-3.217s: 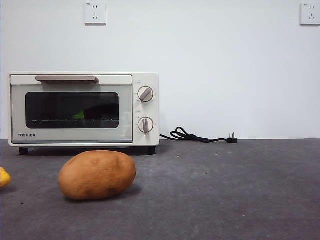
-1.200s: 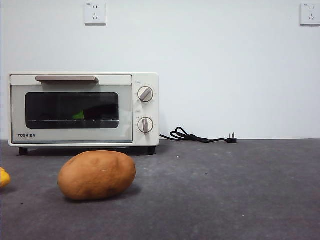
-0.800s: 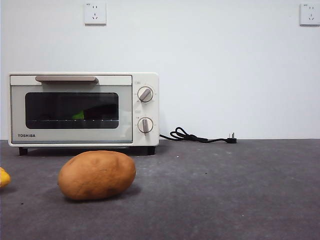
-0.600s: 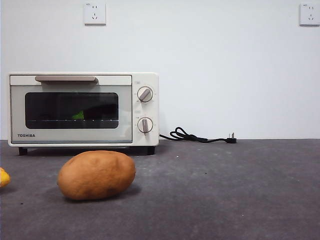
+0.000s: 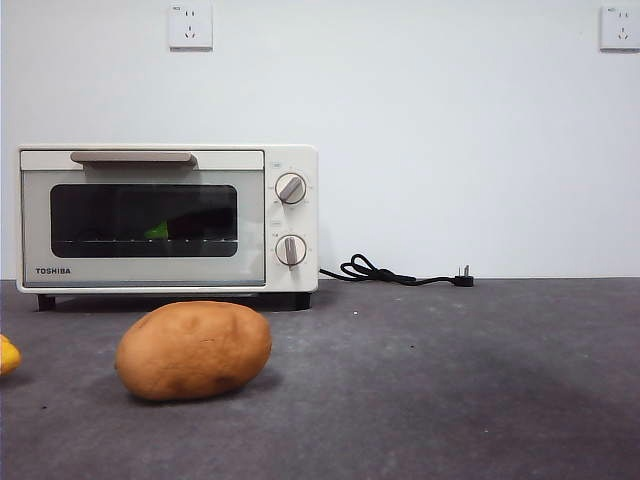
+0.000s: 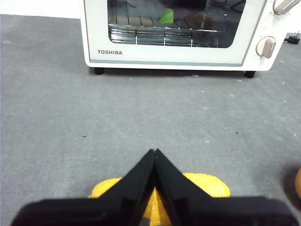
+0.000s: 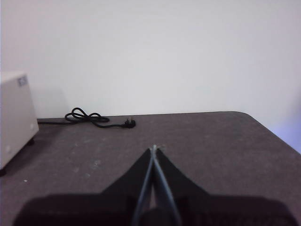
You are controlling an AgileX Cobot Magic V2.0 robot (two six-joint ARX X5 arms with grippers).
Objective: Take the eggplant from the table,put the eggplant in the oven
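Observation:
The oven point(image 5: 290, 160) stands at the back left of the table point(image 5: 450, 380) with its glass door closed. Through the glass the eggplant point(image 5: 157, 231) shows as a green stem cap and a dark body lying on the wire rack. The left wrist view shows the same green cap point(image 6: 165, 15) behind the oven door point(image 6: 178, 56). My left gripper point(image 6: 154, 153) is shut on nothing, hovering over the table in front of the oven. My right gripper point(image 7: 154, 148) is also shut and empty, off to the right of the oven's side point(image 7: 14, 117). Neither gripper shows in the front view.
A brown potato point(image 5: 193, 350) lies on the table in front of the oven. A yellow object point(image 6: 207, 183) sits under my left gripper and peeks in at the front view's left edge point(image 5: 5, 355). The oven's black cord and plug point(image 5: 390, 272) lie unplugged to its right.

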